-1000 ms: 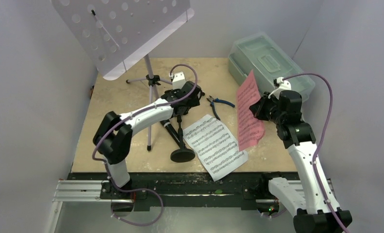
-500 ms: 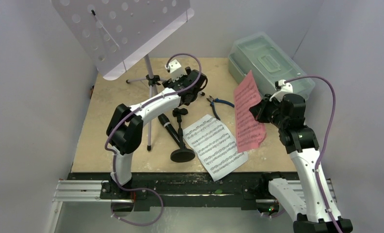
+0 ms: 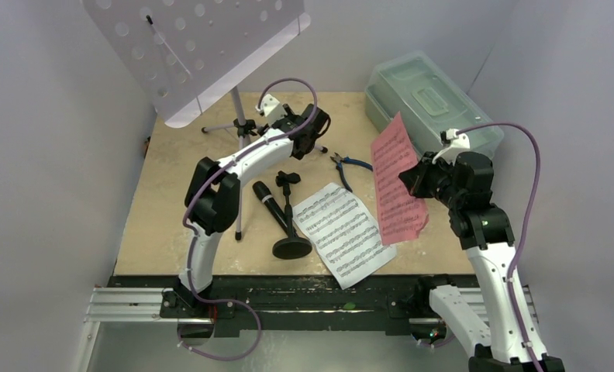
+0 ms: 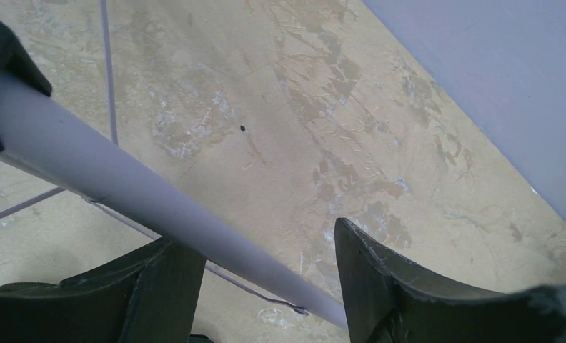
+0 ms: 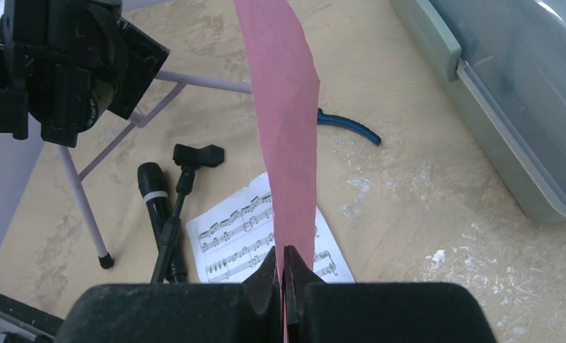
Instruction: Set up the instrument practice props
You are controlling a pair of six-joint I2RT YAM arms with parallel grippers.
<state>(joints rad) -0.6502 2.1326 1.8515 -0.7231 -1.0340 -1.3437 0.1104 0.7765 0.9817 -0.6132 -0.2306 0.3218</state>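
From above, your lavender music stand [image 3: 240, 116] rises on thin tripod legs at the table's [image 3: 172, 201] back left, its hole-punched tray [image 3: 195, 46] overhead. Judge it light but top-heavy, and grasp it low on the tubing. At the left wrist, the left gripper [image 4: 266, 250] has its jaws apart around one smooth, probably slippery lavender leg [image 4: 123, 193]; contact is unclear. At the right wrist, the right gripper [image 5: 284, 275] is pinched tight on one edge of the pink music sheet [image 5: 287, 128], a thin, limp page curling upright, so keep to its edge.

The left tool [image 4: 266, 286] gapes on its outstretched arm, while the right tool [image 5: 284, 275] is pinched shut, arm raised.
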